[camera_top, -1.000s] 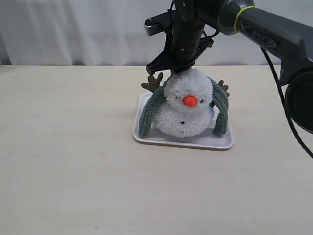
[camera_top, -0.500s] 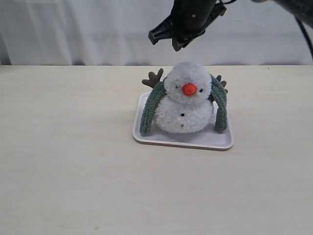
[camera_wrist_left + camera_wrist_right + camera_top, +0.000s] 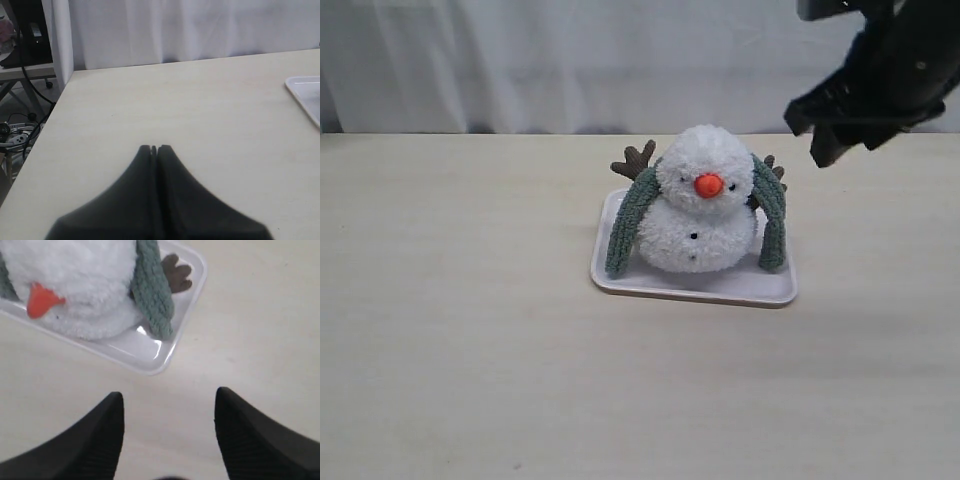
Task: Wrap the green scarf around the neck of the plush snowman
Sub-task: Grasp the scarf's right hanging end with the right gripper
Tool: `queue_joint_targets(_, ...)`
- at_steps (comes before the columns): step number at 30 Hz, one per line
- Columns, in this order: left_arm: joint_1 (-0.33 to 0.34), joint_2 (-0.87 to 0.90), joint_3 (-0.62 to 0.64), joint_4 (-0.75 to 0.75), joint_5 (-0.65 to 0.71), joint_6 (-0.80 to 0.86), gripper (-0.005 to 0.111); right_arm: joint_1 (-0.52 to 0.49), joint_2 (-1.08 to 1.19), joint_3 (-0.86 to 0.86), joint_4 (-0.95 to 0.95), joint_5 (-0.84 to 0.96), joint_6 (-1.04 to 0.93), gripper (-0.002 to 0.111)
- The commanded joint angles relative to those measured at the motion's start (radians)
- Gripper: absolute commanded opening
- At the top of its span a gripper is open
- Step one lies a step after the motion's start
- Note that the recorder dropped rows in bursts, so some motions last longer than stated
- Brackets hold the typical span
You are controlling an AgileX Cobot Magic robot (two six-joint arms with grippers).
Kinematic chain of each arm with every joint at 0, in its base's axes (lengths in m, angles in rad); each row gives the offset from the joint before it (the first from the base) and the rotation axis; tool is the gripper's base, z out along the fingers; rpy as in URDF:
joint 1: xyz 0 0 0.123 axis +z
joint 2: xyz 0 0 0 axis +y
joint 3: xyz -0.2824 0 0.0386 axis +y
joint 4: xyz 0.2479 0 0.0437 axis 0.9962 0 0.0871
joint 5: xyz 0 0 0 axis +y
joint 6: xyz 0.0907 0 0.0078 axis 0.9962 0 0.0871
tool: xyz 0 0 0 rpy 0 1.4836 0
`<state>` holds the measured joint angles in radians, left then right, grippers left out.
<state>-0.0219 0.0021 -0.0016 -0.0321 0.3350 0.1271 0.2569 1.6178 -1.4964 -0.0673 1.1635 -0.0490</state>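
Observation:
The plush snowman (image 3: pixel 698 212) sits upright on a white tray (image 3: pixel 695 287), orange nose facing the exterior view. The green scarf (image 3: pixel 628 222) lies behind its neck, both ends hanging down its sides to the tray; the other end (image 3: pixel 770 222) hangs on the right. In the right wrist view the snowman (image 3: pixel 75 285), scarf end (image 3: pixel 152 287) and tray (image 3: pixel 150 360) show beyond the jaws. My right gripper (image 3: pixel 169 396) is open and empty, raised to the right of the snowman (image 3: pixel 817 135). My left gripper (image 3: pixel 154 148) is shut and empty above bare tabletop, out of the exterior view.
A brown branch arm (image 3: pixel 634 162) sticks out behind the snowman's left side, another (image 3: pixel 176 273) at its right. The left wrist view shows the tray's corner (image 3: pixel 303 95), the table's left edge (image 3: pixel 42 130), and cables and furniture on the floor beyond.
My right gripper rose from behind the snowman's head and swung away to the right, empty. The snowman and scarf stayed on the tray, scarf ends hanging.

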Motion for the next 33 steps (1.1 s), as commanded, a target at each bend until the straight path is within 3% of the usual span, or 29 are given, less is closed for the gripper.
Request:
queue_joint_targets(1, -0.003, -0.002, 0.002, -0.007, -0.011, 0.001, 0.0, -0.085, -0.042, 0.208, 0.172, -0.21, -0.243, 0.052)
queue_joint_targets(4, -0.003, -0.002, 0.002, -0.007, -0.011, 0.001, 0.0, -0.098, -0.011, 0.355, 0.195, -0.459, -0.32, 0.057)
queue_joint_targets(9, -0.003, -0.002, 0.002, -0.007, -0.011, 0.001, 0.0, -0.09, 0.055, 0.429, 0.216, -0.682, -0.375, 0.061)
queue_joint_targets(24, -0.003, -0.002, 0.002, -0.007, -0.011, 0.001, 0.0, -0.088, 0.218, 0.429, 0.284, -0.872, -0.476, 0.061)
queue_joint_targets(29, -0.003, -0.002, 0.002, -0.007, -0.011, 0.001, 0.0, -0.047, 0.26, 0.429, 0.291, -0.915, -0.531, 0.052)
queue_joint_targets(33, -0.003, -0.002, 0.002, -0.007, -0.011, 0.001, 0.0, -0.021, 0.275, 0.429, 0.291, -0.925, -0.556, 0.032)
